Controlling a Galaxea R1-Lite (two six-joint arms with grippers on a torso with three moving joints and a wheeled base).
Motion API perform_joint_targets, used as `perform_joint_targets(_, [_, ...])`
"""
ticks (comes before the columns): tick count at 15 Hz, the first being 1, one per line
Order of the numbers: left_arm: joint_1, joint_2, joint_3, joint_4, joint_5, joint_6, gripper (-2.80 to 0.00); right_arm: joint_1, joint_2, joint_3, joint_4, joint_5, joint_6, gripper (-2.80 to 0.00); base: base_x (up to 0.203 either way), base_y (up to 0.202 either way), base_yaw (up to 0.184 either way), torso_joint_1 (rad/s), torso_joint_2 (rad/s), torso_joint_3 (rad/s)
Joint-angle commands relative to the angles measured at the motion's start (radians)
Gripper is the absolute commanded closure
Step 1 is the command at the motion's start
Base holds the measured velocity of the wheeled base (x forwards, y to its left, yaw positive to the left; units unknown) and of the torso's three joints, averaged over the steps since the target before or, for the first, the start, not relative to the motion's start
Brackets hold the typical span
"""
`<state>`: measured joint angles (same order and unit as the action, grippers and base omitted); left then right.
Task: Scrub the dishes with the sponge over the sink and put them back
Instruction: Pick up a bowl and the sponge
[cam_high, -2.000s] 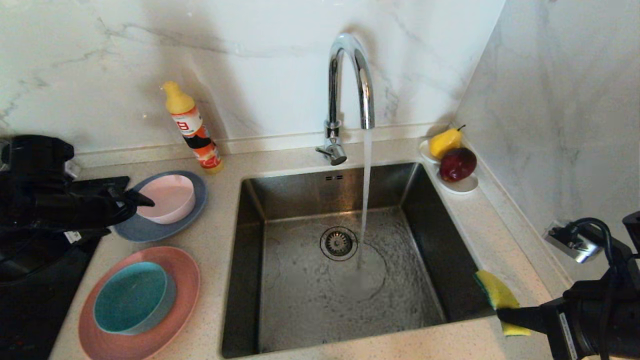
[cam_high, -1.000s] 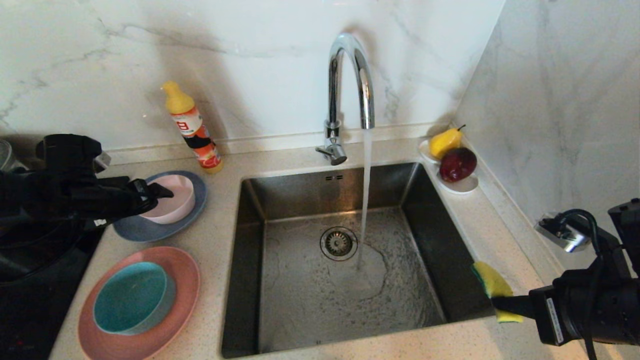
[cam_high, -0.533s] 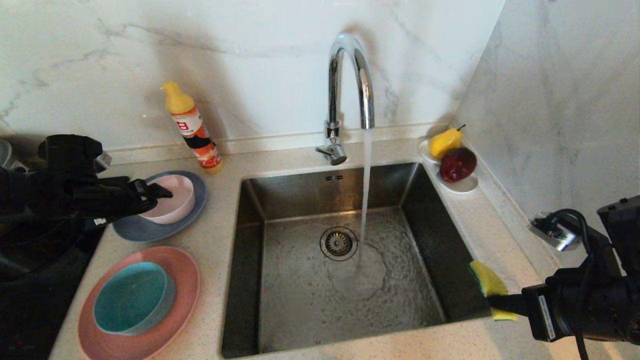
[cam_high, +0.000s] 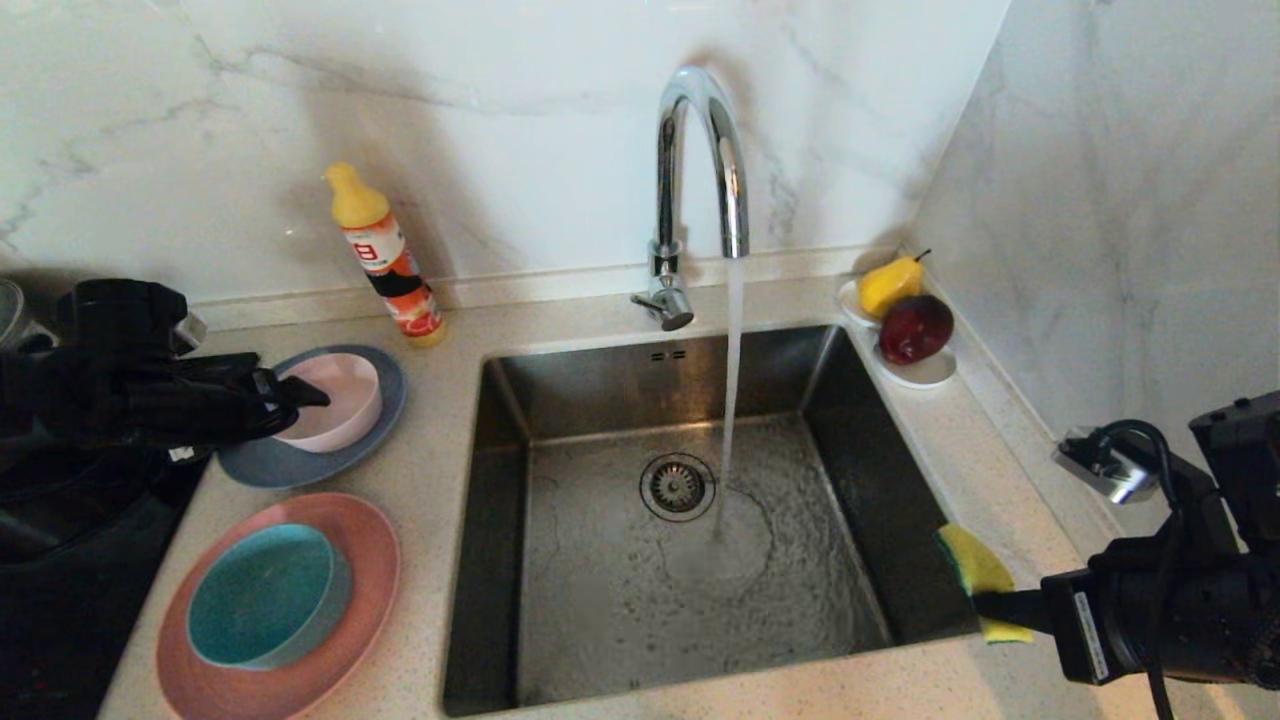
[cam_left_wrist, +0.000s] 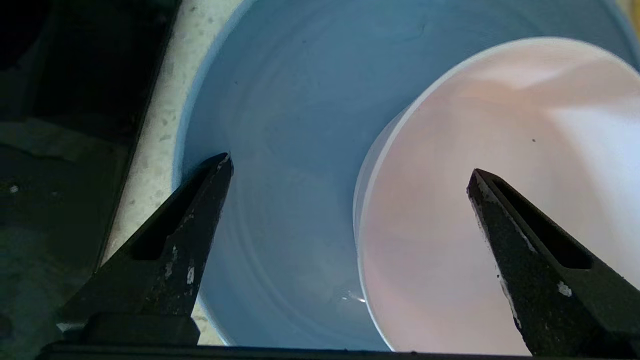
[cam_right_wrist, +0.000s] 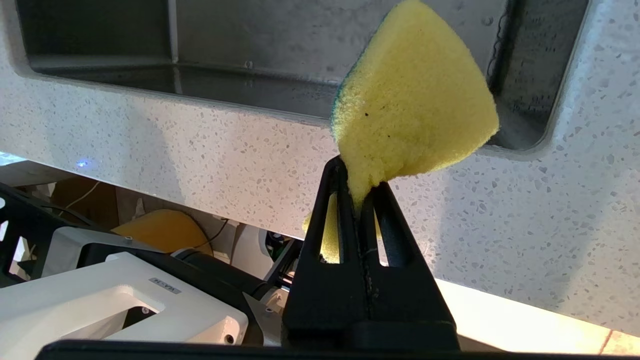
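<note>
So the left gripper (cam_high: 300, 395) is parked right at the pale pink bowl (cam_high: 335, 400), fingers spread wide. In the left wrist view one fingertip (cam_left_wrist: 217, 170) hangs over the blue-grey plate (cam_left_wrist: 280, 165) just outside the bowl wall, and the other is over the bowl's inside, so the rim sits between them. I can't tell whether either tip is touching anything. The bowl sits on the right-hand part of that plate, leaving a wide bare crescent of plate on the gripper's side, and the plate's left edge comes close to a dark cooktop (cam_high: 60, 560).

In front of it, the teal bowl (cam_high: 265, 595) sits in the salmon-pink plate (cam_high: 350, 530), with a narrow strip of counter between the two plates.

Right gripper (cam_high: 985, 605) is at the sink's (cam_high: 500, 500) front right corner, fingers pressed together and pinching the sponge (cam_high: 975, 565) by one edge. The sponge sticks out past the counter lip over the basin, yellow face showing, a thin line of green along one side.

Tap (cam_high: 700, 170) is running, with the stream landing just right of the drain strainer (cam_high: 678, 487). The basin is open all round the stream. A detergent bottle (cam_high: 385, 255) leans behind the plates, and a white fruit dish (cam_high: 925, 372) with a pear (cam_high: 890, 283) and a red fruit (cam_high: 915, 328) sits at the far right corner, hard against the sink edge.
</note>
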<state>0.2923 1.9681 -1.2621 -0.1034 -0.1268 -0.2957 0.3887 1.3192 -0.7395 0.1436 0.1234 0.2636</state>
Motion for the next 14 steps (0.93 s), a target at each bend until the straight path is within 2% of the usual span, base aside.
perform_joint_targets(1, [0.004,-0.003,0.001,-0.001,-0.001,-0.003,-2.8,0.001,0.006,-0.003,0.001,0.001,0.002,0.0,0.0,0.0,0.0,0.0,0.0,0.0])
perform_joint_targets(2, [0.005,-0.001,-0.003,-0.001,0.001,-0.003,-2.78,0.001,0.009,-0.003,-0.001,0.001,0.002,0.0,0.0,0.0,0.0,0.0,0.0,0.0])
perform_joint_targets(3, [0.005,0.0,-0.008,-0.001,0.0,-0.003,0.0,0.001,0.011,-0.003,-0.005,0.001,0.002,0.0,0.0,0.0,0.0,0.0,0.0,0.0])
perform_joint_targets(9, [0.008,-0.002,-0.008,-0.001,0.001,-0.003,0.0,0.001,0.012,-0.003,-0.006,0.001,0.002,0.0,0.0,0.0,0.0,0.0,0.0,0.0])
perform_joint_targets(14, [0.05,-0.009,-0.008,0.01,-0.001,0.018,0.0,0.002,0.015,-0.011,-0.006,0.005,0.002,0.0,0.0,0.0,0.0,0.0,0.0,0.0])
